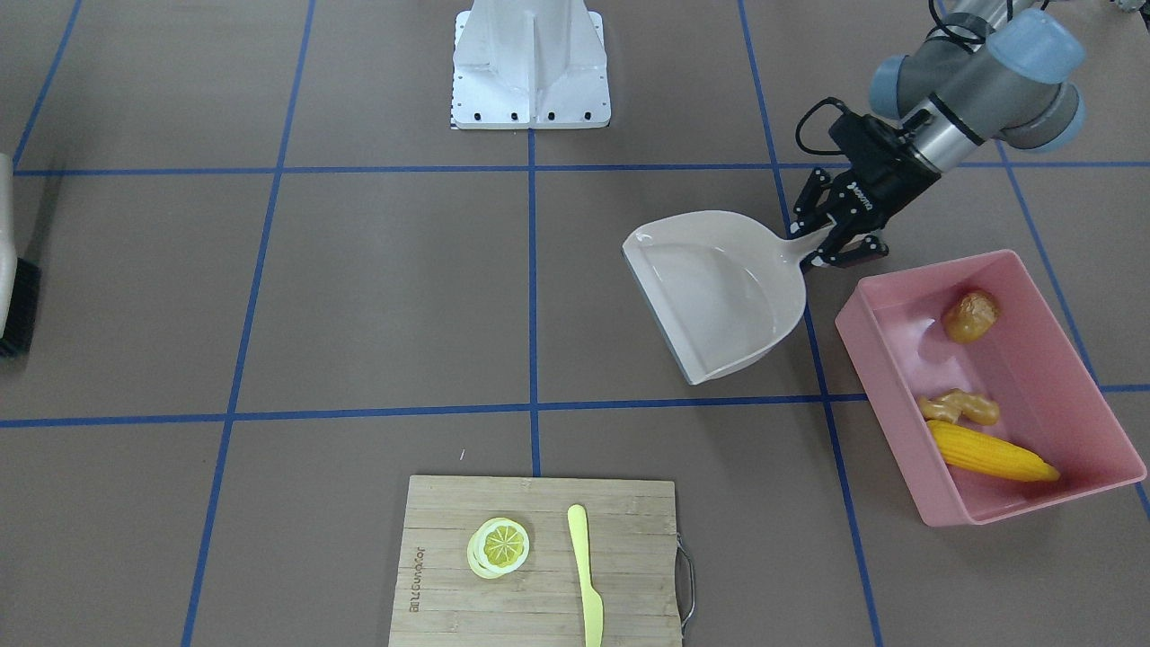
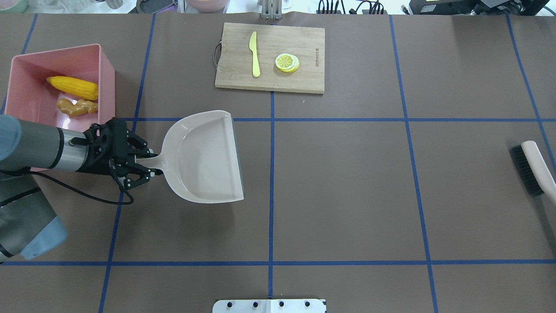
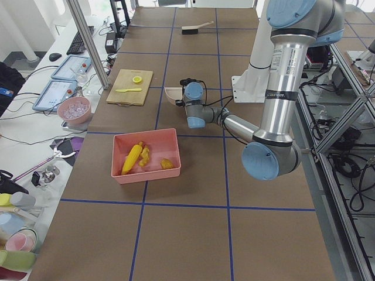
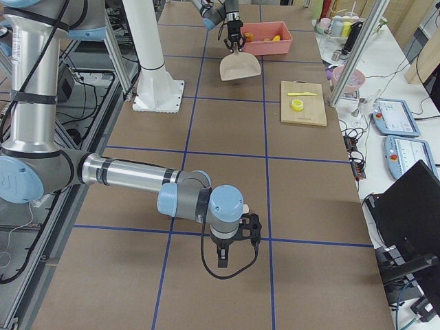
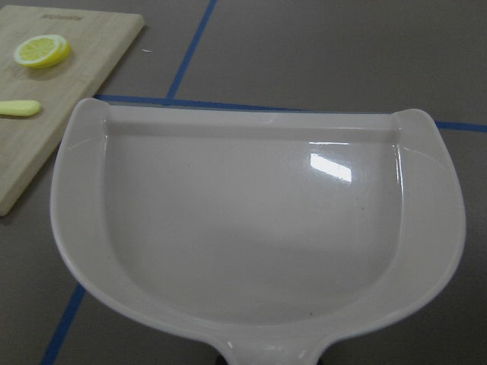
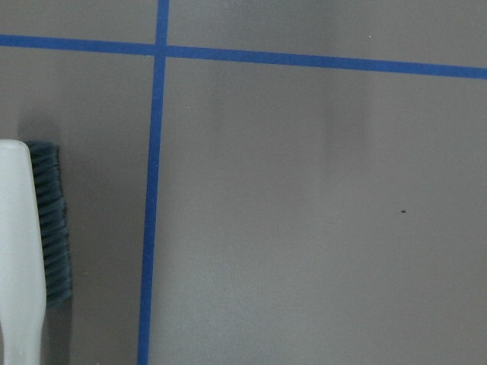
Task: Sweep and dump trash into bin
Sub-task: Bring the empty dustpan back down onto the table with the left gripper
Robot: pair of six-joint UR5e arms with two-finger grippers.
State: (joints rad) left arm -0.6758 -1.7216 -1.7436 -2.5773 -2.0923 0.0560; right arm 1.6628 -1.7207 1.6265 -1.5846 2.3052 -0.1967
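Note:
The pink bin [image 1: 1042, 359] stands at the table's left end and holds the yellow corn cob [image 1: 988, 454], the tan ginger root [image 1: 957, 407] and the brown potato [image 1: 970, 314]. In the overhead view the corn [image 2: 71, 87] and ginger [image 2: 77, 106] show in the bin [image 2: 26, 74]; my left arm hides the potato. My left gripper [image 1: 831, 244] is shut on the handle of the empty beige dustpan [image 1: 710, 288], just beside the bin. My right gripper [image 4: 227, 254] shows only in the exterior right view, low over bare table; it is open.
A wooden cutting board [image 1: 629, 557] at the far edge carries a lemon slice [image 1: 498, 546] and a pale yellow knife [image 1: 586, 575]. A hand brush [image 2: 532, 167] lies at the table's right end, also in the right wrist view [image 6: 23, 258]. The robot base [image 1: 530, 63] stands at the middle of the near edge.

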